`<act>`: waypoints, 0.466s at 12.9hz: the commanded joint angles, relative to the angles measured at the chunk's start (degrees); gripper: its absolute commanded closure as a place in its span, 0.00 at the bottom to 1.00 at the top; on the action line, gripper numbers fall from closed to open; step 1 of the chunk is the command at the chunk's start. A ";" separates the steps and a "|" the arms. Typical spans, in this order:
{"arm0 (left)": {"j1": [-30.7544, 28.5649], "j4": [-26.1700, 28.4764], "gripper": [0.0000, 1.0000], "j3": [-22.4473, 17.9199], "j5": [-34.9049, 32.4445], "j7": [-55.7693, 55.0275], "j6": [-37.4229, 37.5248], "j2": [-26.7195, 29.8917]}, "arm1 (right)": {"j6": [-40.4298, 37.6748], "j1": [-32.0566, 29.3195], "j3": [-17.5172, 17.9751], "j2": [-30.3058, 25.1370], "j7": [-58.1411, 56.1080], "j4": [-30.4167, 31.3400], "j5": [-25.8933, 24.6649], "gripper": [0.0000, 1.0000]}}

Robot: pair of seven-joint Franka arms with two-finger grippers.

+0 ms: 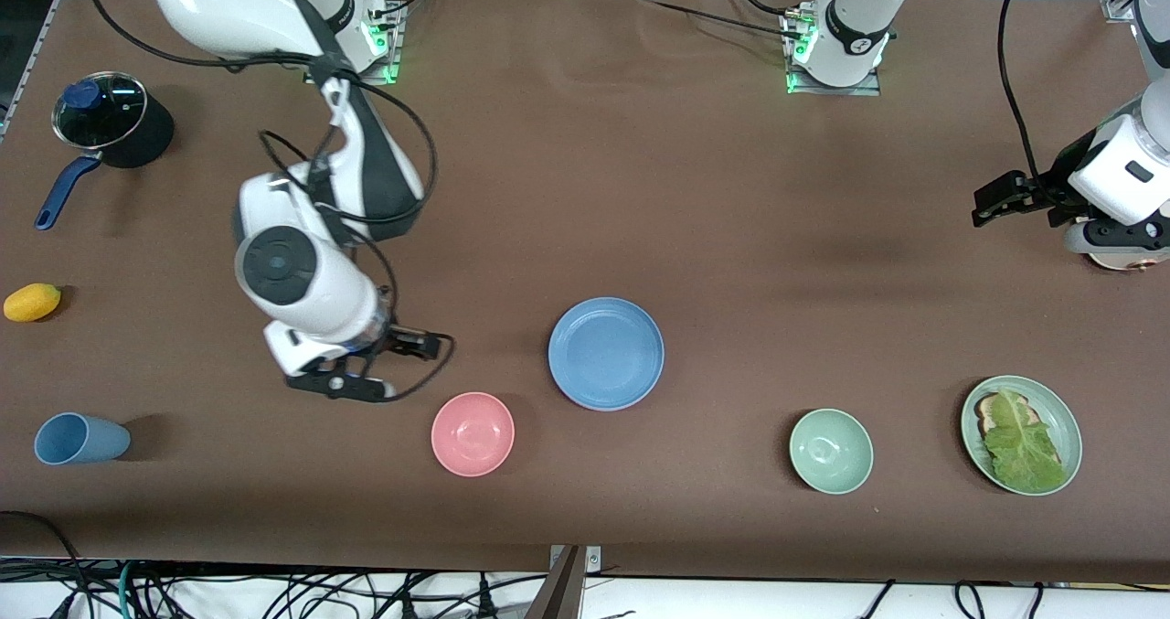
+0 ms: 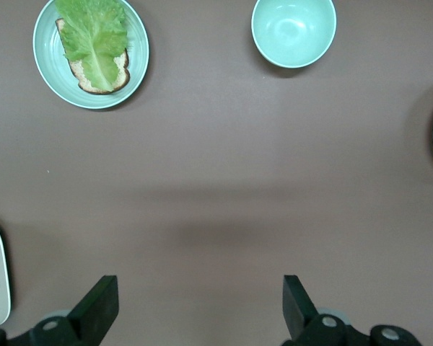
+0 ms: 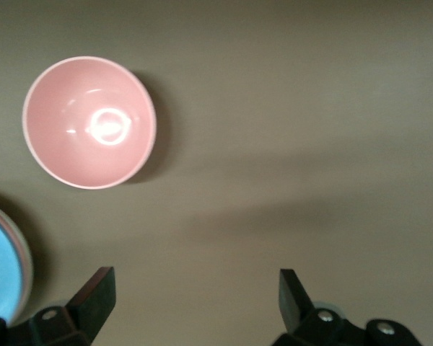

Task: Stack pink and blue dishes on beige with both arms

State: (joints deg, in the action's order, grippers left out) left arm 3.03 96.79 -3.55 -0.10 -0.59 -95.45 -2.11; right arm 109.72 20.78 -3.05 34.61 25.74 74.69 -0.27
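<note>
The blue plate (image 1: 606, 353) is lying topmost on its stack; both pincers, right (image 1: 416, 363) and left (image 1: 992, 200), are being held released over the worktop (image 1: 695, 189).

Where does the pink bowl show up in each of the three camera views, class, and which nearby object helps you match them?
Front view: pink bowl near the lower edge, beside the blue plate, nearer the camera than it.
Left wrist view: not in it.
Right wrist view: pink bowl in the upper part of the picture.
Shared landmark: the blue plate, a sliver at the right wrist picture's edge.

High front camera faces the arms; both wrist cameras look straight down, sharing the blue plate (image 1: 606, 354).
</note>
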 commanded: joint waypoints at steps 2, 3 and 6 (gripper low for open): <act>0.22 -1.17 0.00 -0.23 0.97 0.59 0.26 -0.53 | -1.51 -0.65 -2.48 -15.86 -7.08 14.94 0.27 0.00; 0.22 -1.17 0.00 -0.23 0.97 0.50 0.26 -0.53 | -4.48 -0.65 -4.06 -17.89 -9.63 15.40 0.27 0.00; 0.31 -1.08 0.00 -0.23 0.97 0.50 0.35 -0.53 | -8.73 -1.26 -7.49 -21.07 -18.59 15.05 0.62 0.00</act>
State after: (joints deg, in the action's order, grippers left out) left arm 3.07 96.76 -3.55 -0.09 -0.59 -95.45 -2.17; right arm 101.61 19.74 -9.14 17.03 12.19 86.42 -0.27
